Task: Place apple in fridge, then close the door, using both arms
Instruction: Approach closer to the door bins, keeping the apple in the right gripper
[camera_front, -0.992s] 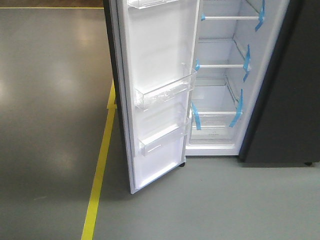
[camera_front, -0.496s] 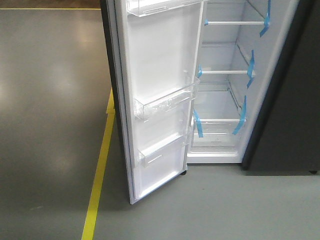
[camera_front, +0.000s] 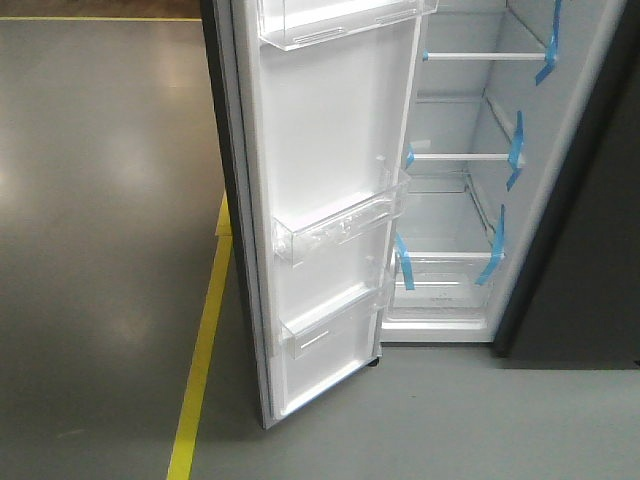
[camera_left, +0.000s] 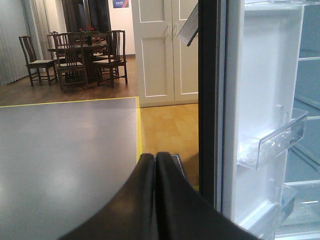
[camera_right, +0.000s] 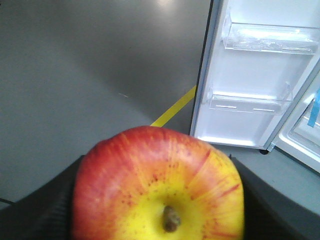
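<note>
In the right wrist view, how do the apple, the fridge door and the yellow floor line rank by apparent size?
1. apple and door, about alike; nearness to the camera enlarges the apple.
2. yellow floor line, clearly smallest.

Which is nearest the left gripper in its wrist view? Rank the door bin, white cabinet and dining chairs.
1. Door bin, close on the right of the left gripper.
2. White cabinet, ahead, farther back.
3. Dining chairs, far back on the left.

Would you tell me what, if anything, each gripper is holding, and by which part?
The right gripper clamps the round red-and-yellow apple by its opposite sides; the left gripper, shut, holds nothing.
</note>
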